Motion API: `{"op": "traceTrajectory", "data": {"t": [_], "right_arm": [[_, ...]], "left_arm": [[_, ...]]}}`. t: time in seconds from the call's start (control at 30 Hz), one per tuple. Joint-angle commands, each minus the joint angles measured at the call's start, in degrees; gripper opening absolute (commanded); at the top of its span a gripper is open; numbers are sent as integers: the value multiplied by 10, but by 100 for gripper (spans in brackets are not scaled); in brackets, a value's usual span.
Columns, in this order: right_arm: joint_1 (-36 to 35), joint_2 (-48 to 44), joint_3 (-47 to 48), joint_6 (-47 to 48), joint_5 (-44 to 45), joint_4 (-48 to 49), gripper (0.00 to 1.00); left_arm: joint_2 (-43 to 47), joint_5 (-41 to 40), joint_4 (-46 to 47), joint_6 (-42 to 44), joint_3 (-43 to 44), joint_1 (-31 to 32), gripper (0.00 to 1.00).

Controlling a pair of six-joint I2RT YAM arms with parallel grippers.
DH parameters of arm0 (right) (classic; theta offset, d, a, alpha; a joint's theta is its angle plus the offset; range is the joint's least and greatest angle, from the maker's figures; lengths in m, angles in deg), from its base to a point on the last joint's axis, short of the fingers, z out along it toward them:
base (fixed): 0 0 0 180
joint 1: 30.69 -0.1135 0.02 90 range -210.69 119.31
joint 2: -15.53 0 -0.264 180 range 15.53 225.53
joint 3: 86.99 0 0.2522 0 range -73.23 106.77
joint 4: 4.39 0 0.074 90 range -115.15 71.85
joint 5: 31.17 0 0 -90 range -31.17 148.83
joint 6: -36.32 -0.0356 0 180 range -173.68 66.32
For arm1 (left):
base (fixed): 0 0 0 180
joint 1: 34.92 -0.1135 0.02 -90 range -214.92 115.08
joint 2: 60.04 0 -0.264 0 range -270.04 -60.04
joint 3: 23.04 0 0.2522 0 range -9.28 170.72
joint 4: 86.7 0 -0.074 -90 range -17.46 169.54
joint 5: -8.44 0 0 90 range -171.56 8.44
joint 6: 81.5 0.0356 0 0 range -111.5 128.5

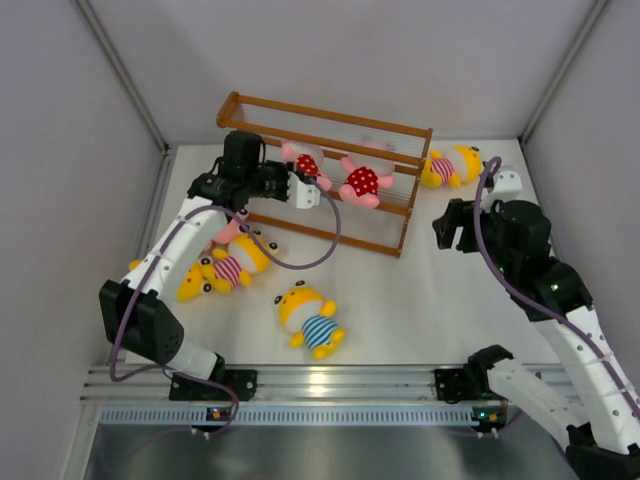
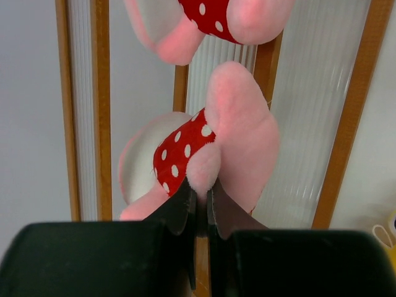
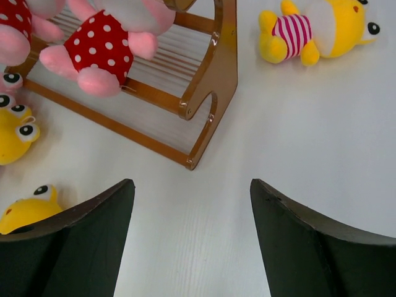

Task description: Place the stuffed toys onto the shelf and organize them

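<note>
The brown wooden shelf stands at the back of the table. My left gripper is shut on a limb of a pink toy in a red dotted outfit, held against the shelf's tiers. In the left wrist view the gripper pinches that pink toy. A second pink toy lies on the shelf to its right. My right gripper is open and empty over bare table right of the shelf; it also shows in the right wrist view.
A yellow toy in a pink-striped shirt lies right of the shelf. A yellow blue-striped toy lies at the front middle. Two yellow toys and a partly hidden pink one lie left, under my left arm.
</note>
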Motion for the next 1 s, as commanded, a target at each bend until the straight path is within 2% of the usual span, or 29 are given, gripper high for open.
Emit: {"op": "traceTrajectory", "data": {"t": [0.0,0.2,0.47,0.63,0.67,0.8,0.97], "right_arm": [[-9,2,-12,21,-2,52,75],[-9,7,-27,20,2,82,76],[-9,18,-27,21,-7,103,76],[-8,23,-28,20,-11,104,77],[-9,25,-29,19,-15,104,78],[-8,25,-31,22,-16,104,78],[-9,25,-32,18,-23,103,78]], "left_arm": [[-24,63,37,22,37,-12,0],[-53,96,37,-47,58,-29,0],[-61,119,33,-55,38,-46,0],[-69,103,26,-42,27,-51,2],[-69,103,26,-43,25,-58,17],[-62,89,26,-40,15,-66,48],[-55,74,26,-76,28,-66,56]]}}
